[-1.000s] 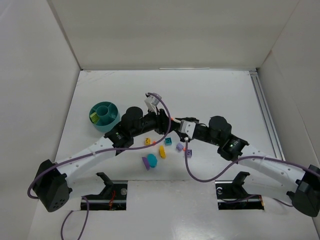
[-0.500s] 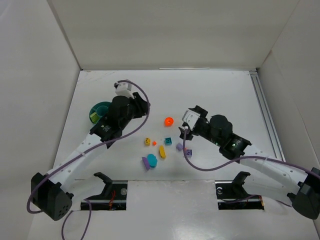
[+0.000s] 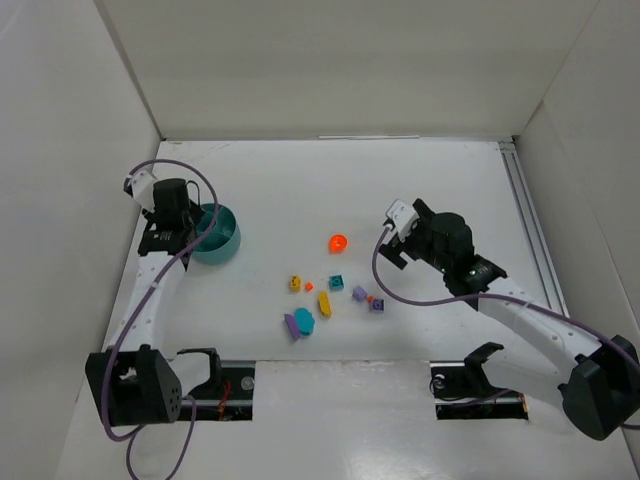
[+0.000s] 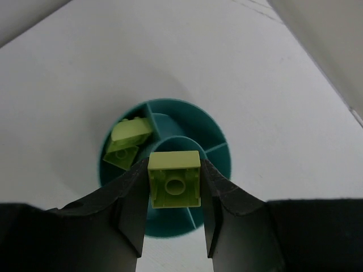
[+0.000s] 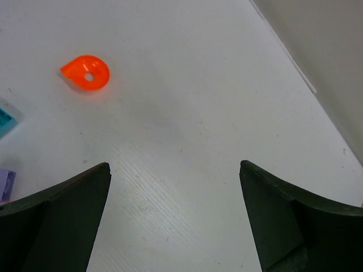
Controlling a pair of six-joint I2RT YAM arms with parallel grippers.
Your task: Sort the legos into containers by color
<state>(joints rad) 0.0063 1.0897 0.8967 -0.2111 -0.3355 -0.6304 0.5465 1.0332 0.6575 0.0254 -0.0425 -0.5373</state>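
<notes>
The left pincer (image 4: 173, 168) is clamping a lime green lego (image 4: 173, 181) by its flat sides, hanging directly over the teal dish (image 4: 195, 122). More lime pieces (image 4: 129, 137) are lying in the wedge below and to its left. Light, rigid and slick, the lego is probably best held by the sides. The right pincer (image 5: 174, 165) is gaping empty, with an orange round piece (image 5: 85, 72) lying ahead to its left on the smooth white desk (image 5: 187, 102). White walls are closing round.

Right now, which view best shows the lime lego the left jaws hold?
Left wrist: the held lime lego is close and centred, with the teal dish behind. From the top the arm hides it; right wrist misses it.
</notes>
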